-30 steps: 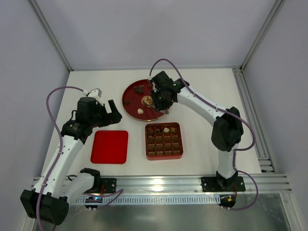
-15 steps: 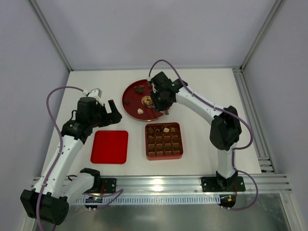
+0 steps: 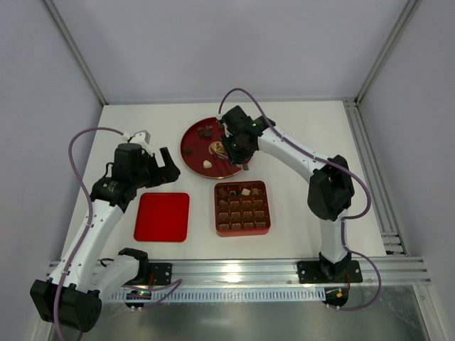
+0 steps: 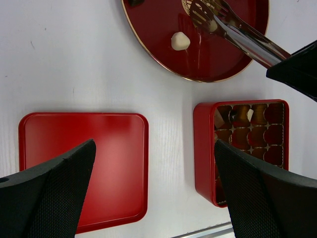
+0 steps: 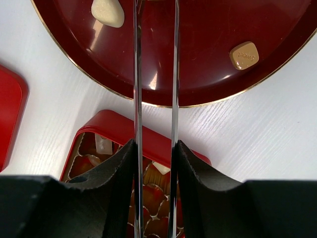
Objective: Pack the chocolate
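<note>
1. The white, matte table (image 3: 163,117) carries everything. By the look of things the step in hand is fetching a piece from the plate for the box.
2. The plate (image 3: 193,145) is round, glossy dark red with a thin gold rim. It lies at 12 o'clock from the box.
3. The lid (image 3: 162,217) is a flat red square with rounded corners, lying at 9 o'clock from the box and apart from it.
4. The box (image 3: 217,209) is square and red, with a shiny brown grid. Most cells look empty, and a few in the far row hold pieces.
5. The left gripper (image 3: 165,168) hovers above the lid's far edge, jaws spread wide and empty.
6. The right gripper (image 5: 154,158) is clamped on the tongs (image 5: 137,74), two thin steel blades reaching over the plate's middle. Their slotted tips show over the plate's gold emblem, but a catch cannot be told.
7. The chocolate:
   - a cream lump (image 4: 180,40) at the plate's 7 o'clock;
   - a dark piece (image 3: 205,131) at 11;
   - a tan embossed square (image 5: 244,55) near the rim.
8. The next move probably calls for closing the tips on one piece, then carrying it toward 6 o'clock to an empty cell.
</note>
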Robot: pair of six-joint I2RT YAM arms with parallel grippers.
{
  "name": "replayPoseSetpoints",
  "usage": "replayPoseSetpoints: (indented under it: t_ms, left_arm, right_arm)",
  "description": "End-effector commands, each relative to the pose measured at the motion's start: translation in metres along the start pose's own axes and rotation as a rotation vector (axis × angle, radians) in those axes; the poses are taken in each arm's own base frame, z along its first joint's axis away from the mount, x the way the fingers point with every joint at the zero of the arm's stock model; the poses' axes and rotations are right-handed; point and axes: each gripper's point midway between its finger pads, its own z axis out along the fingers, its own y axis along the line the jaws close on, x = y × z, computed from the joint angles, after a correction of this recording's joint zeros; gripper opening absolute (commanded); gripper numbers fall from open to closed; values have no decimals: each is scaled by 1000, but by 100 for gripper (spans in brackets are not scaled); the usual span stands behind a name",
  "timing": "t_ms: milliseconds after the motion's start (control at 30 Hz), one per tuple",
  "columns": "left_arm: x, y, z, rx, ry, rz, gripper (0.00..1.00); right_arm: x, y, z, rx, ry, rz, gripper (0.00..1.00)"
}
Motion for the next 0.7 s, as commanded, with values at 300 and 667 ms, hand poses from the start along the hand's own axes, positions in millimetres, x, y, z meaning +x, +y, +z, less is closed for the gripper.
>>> replayPoseSetpoints:
  t_ms: [300, 667]
  left_arm:
    - [-2, -2, 1, 16, -6, 1, 100]
    - [-3, -3, 1, 16, -9, 1, 100]
  right_arm:
    - [-17, 3, -19, 4, -55, -6, 39]
    - [-23, 4, -23, 5, -71, -6, 31]
